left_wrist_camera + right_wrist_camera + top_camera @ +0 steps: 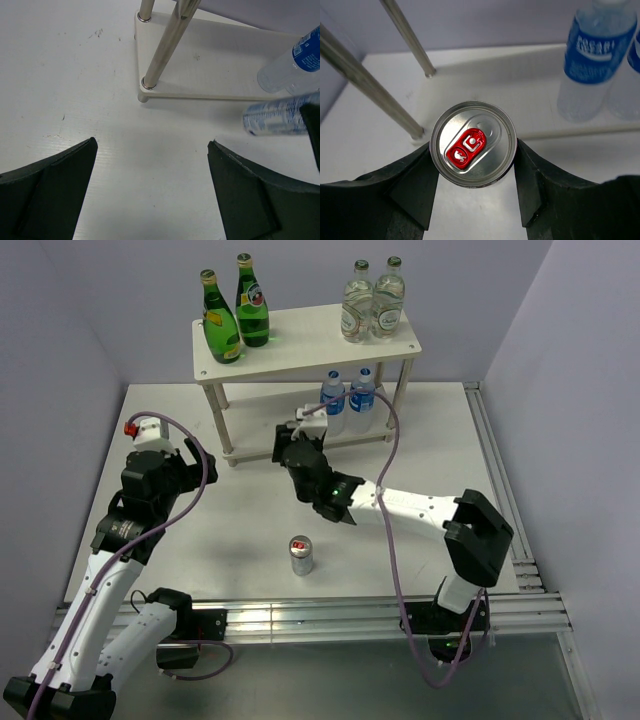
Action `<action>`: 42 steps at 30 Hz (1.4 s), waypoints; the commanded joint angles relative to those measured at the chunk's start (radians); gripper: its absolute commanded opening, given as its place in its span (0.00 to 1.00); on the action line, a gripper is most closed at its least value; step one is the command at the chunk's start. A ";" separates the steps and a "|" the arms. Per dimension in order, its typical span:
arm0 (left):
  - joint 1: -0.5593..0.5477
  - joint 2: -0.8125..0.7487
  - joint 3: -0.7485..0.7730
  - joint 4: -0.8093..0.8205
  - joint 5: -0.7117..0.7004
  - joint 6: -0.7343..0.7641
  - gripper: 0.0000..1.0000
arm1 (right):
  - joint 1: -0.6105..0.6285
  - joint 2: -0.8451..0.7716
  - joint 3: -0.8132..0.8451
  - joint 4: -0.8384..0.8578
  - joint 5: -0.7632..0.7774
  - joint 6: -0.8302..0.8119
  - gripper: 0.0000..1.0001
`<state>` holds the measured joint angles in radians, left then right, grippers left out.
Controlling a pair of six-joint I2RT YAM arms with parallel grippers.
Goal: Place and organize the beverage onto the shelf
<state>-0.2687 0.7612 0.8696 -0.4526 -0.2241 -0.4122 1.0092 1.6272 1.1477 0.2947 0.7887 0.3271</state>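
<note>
My right gripper is shut on a silver can with a red tab, just in front of the white shelf's lower board. The same can shows in the left wrist view. In the top view the right gripper is at the shelf's front left. Two blue-labelled water bottles stand on the lower tier. Two green bottles stand on the top tier's left. A second can stands upright on the table. My left gripper hangs open over bare table, left of the shelf.
Two clear glass bottles with green caps stand on the top tier's right. Thin shelf legs rise just left of the held can. Purple cables loop over both arms. Metal rails run along the table's right and near edges.
</note>
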 commanded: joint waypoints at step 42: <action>0.005 -0.014 -0.004 0.031 0.009 0.010 0.99 | -0.208 0.349 0.386 0.087 -0.102 -0.059 0.96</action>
<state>-0.2687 0.7616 0.8696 -0.4526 -0.2073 -0.4122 0.7864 2.0373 1.5295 0.3534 0.6697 0.2749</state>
